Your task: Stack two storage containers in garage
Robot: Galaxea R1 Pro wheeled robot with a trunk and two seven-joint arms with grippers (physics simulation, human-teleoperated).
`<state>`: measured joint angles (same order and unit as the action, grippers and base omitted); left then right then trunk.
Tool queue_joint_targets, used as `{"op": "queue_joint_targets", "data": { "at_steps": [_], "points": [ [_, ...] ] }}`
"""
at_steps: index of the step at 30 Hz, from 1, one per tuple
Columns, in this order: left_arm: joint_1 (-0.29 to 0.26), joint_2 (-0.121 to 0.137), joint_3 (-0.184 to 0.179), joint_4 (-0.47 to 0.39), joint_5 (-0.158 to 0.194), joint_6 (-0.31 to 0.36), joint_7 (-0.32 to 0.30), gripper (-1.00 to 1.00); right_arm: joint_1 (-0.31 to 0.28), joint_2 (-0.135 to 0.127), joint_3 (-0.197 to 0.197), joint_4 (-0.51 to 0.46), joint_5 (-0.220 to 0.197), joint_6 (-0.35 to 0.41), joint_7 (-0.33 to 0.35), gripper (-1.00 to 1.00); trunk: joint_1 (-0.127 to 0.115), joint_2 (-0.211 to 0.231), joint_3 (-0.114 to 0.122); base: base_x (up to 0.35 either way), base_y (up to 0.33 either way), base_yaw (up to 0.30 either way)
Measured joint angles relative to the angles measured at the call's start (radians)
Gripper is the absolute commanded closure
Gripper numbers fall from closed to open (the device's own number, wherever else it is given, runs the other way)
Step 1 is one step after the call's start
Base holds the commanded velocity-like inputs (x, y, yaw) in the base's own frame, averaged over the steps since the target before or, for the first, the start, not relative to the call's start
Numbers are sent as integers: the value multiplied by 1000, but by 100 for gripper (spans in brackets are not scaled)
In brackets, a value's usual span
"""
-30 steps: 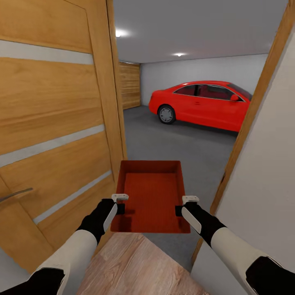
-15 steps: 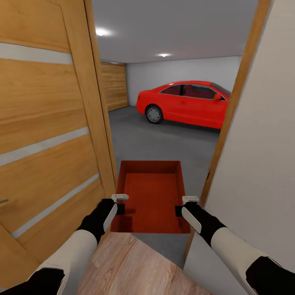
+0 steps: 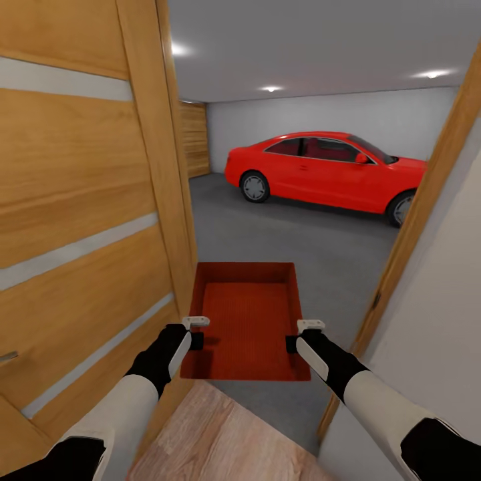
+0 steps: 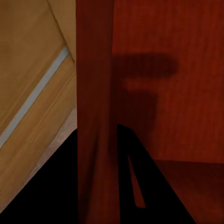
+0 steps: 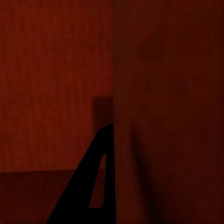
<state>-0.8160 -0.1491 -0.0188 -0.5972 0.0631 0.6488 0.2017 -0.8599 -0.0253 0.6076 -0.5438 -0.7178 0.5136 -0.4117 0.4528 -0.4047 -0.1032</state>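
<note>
**Both grippers clamped on box at garage doorway**

Left gripper (image 3: 195, 332) pinches the left wall of the box (image 3: 248, 321); right gripper (image 3: 302, 335) pinches the right wall. In the wrist views a dark finger (image 4: 135, 186) lies against the inside of each wall, so I judge both closed on it. Box is level, held in front of the robot, open side up, nothing in it.

Landmark: door (image 3: 80, 214). Box sits just right of the door's edge, over the line where wood planks (image 3: 220, 434) meet grey floor (image 3: 300, 240). Car (image 3: 321, 170) stands well beyond, across the garage.

Step in hand: carrying one box into the garage. Second box is unaccounted for.

Next move, as I judge it: drive straight through, keeping clear of door and frame (image 3: 421, 220), then lower the box flat onto the grey floor.
</note>
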Motion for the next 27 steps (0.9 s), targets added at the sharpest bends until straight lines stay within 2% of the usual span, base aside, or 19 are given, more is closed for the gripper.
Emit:
{"op": "queue_joint_targets", "data": {
  "at_steps": [9,27],
  "points": [
    [0,1,-1,0,1,-2,0,100,0,0,1,0,-1,-2,-1,100,0,0,0,151,137,-27],
    [0,1,-1,-1,1,-3,0,100,0,0,2,0,-1,-4,-1,100,0,0,0,2,2,-235]
  ]
}}
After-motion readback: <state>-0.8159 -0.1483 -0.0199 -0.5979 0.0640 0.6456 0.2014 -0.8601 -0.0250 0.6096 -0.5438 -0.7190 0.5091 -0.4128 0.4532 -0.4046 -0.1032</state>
